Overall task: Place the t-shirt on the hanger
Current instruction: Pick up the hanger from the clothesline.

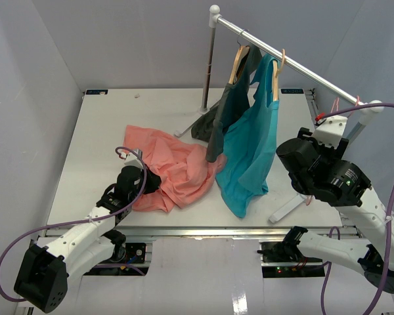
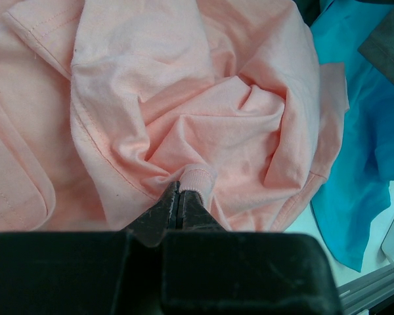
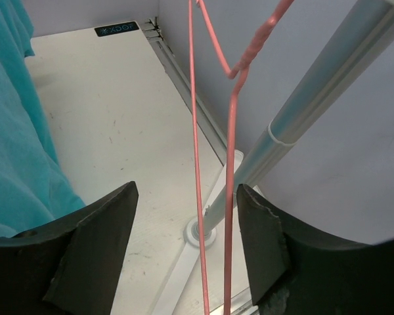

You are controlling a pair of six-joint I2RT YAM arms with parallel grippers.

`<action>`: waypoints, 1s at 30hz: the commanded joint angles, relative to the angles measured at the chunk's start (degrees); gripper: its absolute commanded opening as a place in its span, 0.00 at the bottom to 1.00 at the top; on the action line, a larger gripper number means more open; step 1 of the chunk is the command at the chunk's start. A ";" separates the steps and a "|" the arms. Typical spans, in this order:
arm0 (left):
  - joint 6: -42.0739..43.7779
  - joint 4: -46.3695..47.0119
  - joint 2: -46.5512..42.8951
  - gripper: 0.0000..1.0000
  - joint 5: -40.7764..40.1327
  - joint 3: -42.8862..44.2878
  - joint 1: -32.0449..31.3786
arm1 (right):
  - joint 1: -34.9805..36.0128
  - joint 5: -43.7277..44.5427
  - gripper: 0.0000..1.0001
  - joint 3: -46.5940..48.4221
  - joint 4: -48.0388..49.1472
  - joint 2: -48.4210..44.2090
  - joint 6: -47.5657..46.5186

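two grips to reckon with. left gripper (image 2: 182, 197): pressed together on a small pulled-up fold of the t-shirt (image 2: 203, 118), near the middle of the heap. right gripper (image 3: 184, 223): spread wide, astride the two thin rods of the hanger (image 3: 231, 164), not clamped on them; cannot tell whether the right finger touches a rod.

t-shirt: crumpled on the table (image 1: 98, 144), right edge against the hem of the teal shirt (image 1: 249, 151). looks light, limp and soft; bound to sag and bunch from a single mid-panel pinch, so probably better taken at the collar or a shoulder seam.

hanger: slim, likely springy and prone to swing; best held low on the rods. hangs at the right end of the rail (image 1: 282, 56), well apart from the t-shirt, with the teal shirt and the dark grey shirt (image 1: 217, 131) between.
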 commanded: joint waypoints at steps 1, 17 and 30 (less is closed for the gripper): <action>0.38 0.82 -0.32 0.00 0.92 0.69 -0.38 | -0.14 2.74 0.65 -2.80 6.81 -2.40 -3.22; 0.42 0.81 -0.67 0.00 1.17 0.64 -0.56 | -2.43 4.96 0.49 -4.68 7.63 -1.84 -3.90; 0.35 0.74 -0.86 0.00 1.00 0.64 -0.65 | -3.22 3.56 0.32 -3.43 8.73 1.62 -5.49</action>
